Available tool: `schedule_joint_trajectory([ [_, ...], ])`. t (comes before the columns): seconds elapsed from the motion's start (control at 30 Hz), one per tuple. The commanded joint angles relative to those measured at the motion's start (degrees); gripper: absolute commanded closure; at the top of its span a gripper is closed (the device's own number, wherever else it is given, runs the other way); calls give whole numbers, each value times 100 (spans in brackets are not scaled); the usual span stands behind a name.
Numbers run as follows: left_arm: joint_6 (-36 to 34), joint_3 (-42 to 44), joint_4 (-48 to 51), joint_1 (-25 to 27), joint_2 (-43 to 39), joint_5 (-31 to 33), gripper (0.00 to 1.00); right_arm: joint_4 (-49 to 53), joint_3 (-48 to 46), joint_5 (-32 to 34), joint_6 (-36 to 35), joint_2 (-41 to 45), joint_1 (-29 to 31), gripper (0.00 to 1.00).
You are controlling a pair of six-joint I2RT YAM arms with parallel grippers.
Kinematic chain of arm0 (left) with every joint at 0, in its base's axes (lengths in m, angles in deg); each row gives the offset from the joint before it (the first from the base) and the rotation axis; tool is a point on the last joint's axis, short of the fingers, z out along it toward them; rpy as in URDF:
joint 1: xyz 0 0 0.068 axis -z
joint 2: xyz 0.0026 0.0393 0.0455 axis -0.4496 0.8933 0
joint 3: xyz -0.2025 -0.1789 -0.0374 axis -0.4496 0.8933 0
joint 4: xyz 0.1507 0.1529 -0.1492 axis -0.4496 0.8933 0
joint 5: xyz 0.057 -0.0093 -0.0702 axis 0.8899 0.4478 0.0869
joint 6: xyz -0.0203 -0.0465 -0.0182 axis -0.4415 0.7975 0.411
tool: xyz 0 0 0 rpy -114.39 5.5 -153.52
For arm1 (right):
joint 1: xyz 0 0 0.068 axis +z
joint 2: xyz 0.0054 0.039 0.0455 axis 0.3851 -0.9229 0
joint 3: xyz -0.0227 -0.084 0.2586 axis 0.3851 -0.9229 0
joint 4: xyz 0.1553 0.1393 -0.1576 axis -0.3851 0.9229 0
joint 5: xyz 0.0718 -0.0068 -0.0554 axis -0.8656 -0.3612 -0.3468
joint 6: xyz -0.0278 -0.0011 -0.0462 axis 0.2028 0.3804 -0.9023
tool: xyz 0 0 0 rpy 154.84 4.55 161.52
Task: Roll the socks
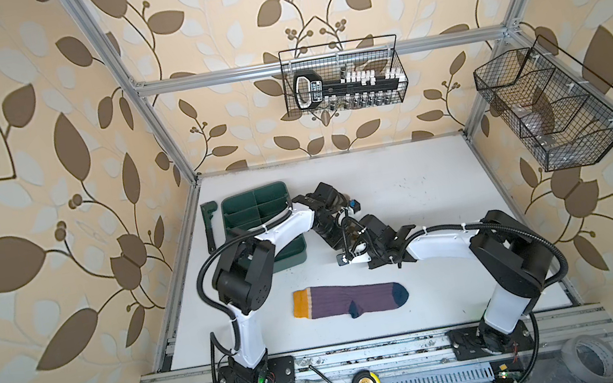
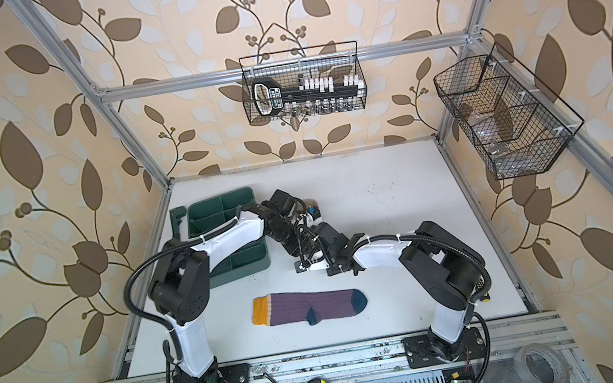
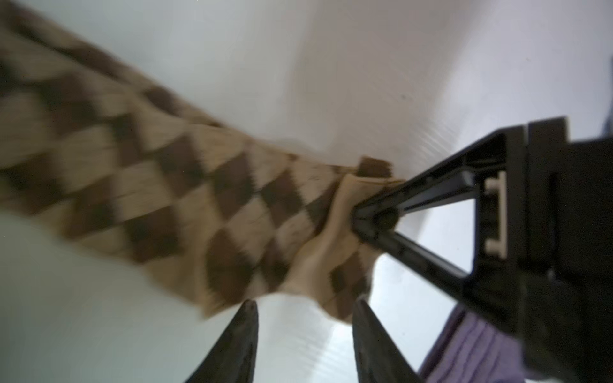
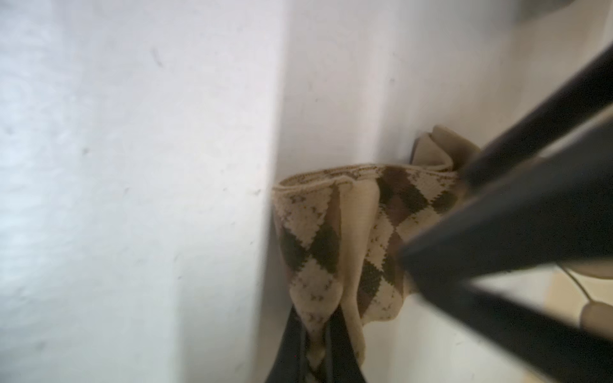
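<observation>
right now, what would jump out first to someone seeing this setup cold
Over the middle of the white table, the right gripper is pinched shut on a beige-and-brown argyle sock, and the left gripper stands open beside it. Nearer the front edge, a purple sock with a mustard cuff lies flat by itself.

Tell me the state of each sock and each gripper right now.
Beige knit sock with brown argyle diamonds: unrolled, bunched at one end, pinched there.
Purple ribbed sock with mustard cuff: unrolled, lying flat on the white table.
Left gripper: fingers open, holding nothing.
Right gripper: fingers shut on the beige sock.
</observation>
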Motion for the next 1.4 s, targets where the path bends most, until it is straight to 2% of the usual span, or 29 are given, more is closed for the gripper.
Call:
schedule_joint_trajectory([
  [0.0,392,375,-987,-25,-1252,2048,48,979,-243,-263,542,275,-8,100],
  [0.03,434,603,-1277,-28,-1574,2666,45,1063,-286,-324,668,351,-7,100],
  [0.1,429,1090,-1968,-37,-2272,4116,30,1318,-268,-464,957,412,-7,100],
  [0.13,354,1332,-2327,-38,-2679,4607,26,1412,-226,-521,1087,404,4,100],
  [0.17,160,1595,-2660,-36,-3076,4877,24,1550,-146,-624,1225,351,16,100],
  [0.2,-39,1796,-2817,-35,-3437,4841,23,1660,-67,-701,1316,284,3,100],
  [0.27,-262,2083,-2868,-24,-4314,4265,23,1854,172,-933,1484,72,-23,100],
  [0.3,-340,2140,-2616,-26,-4754,3598,23,1905,287,-1064,1559,-35,-56,100],
  [0.4,-1161,2327,-1746,55,-5921,1435,21,2119,644,-1508,1608,-376,-134,100],
  [0.47,-1515,2494,-1442,190,-6470,958,19,2297,898,-1609,1608,-598,-172,97],
  [0.53,-1668,2456,-1011,361,-6672,1040,20,2514,1156,-1689,1565,-783,-208,95],
  [0.63,-1881,2625,-625,680,-6557,1375,24,2576,1371,-1876,1578,-962,-334,91],
  [0.7,-2222,3015,-694,1140,-6423,1835,27,2574,1469,-1931,1578,-1048,-363,86],
  [0.77,-2595,3554,-1084,1908,-6131,2781,30,2643,1558,-1940,1550,-1123,-373,82],
  [0.83,-2893,3998,-1514,2474,-5675,3402,30,2653,1596,-1981,1538,-1151,-401,78],
  [0.9,-3011,4293,-1921,2801,-5156,3686,30,2635,1608,-2022,1529,-1159,-442,78],
  [1.07,-2618,3992,-2320,2970,-3822,3896,37,2637,1569,-2079,1525,-1150,-516,75],
  [1.2,-2728,4074,-3118,2955,-3189,4051,40,2510,1421,-2192,1563,-1075,-561,75],
  [1.37,-2689,4051,-3890,2775,-2435,4118,49,2448,1312,-2299,1573,-998,-616,75],
])
